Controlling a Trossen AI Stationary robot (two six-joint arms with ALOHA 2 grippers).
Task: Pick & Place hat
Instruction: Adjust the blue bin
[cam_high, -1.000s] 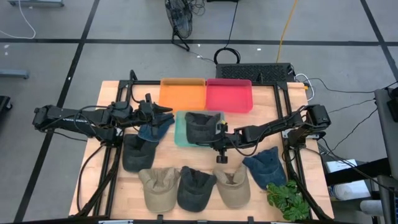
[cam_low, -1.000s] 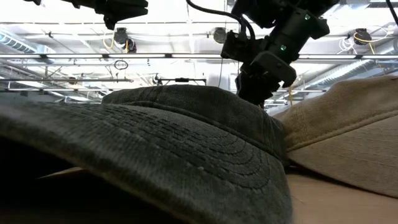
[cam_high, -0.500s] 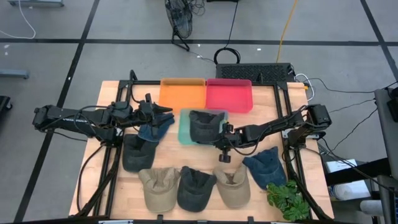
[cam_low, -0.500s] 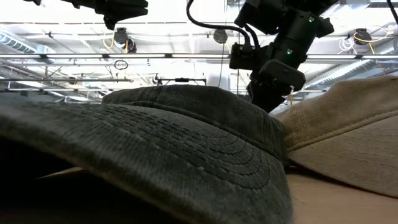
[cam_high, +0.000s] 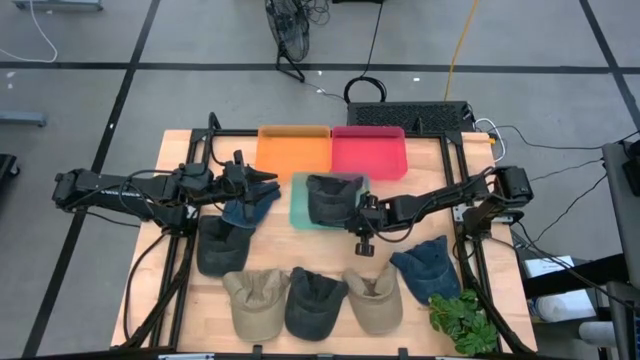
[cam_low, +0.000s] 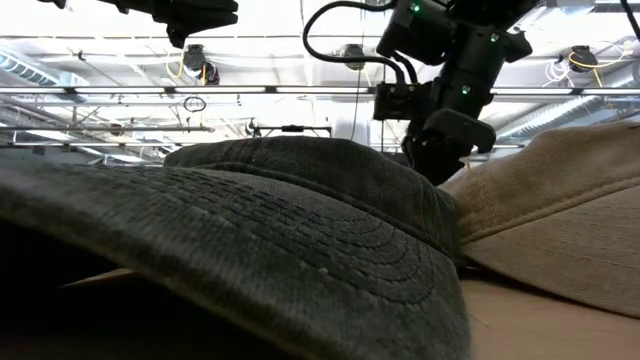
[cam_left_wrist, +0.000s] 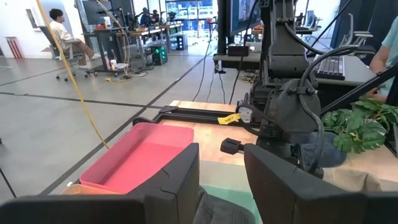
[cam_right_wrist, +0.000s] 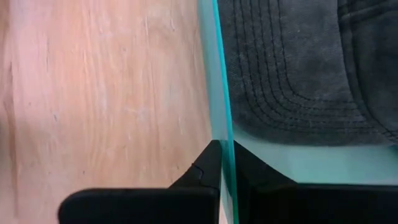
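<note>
right gripper (cam_right_wrist: 222, 163) is clamped shut on the rim of the stiff teal plastic tray (cam_high: 300, 212), in which the soft, light dark denim cap (cam_high: 333, 199) is carried.

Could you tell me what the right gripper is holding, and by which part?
The right gripper is shut on the green tray, pinching its thin rim; a dark hat lies inside it.

A dark hat (cam_high: 334, 196) is seen inside the green tray (cam_high: 299, 211), whose right edge is met by the right gripper (cam_high: 360, 212). An orange tray (cam_high: 293, 151) and a pink tray (cam_high: 368, 153) are placed behind it.
</note>
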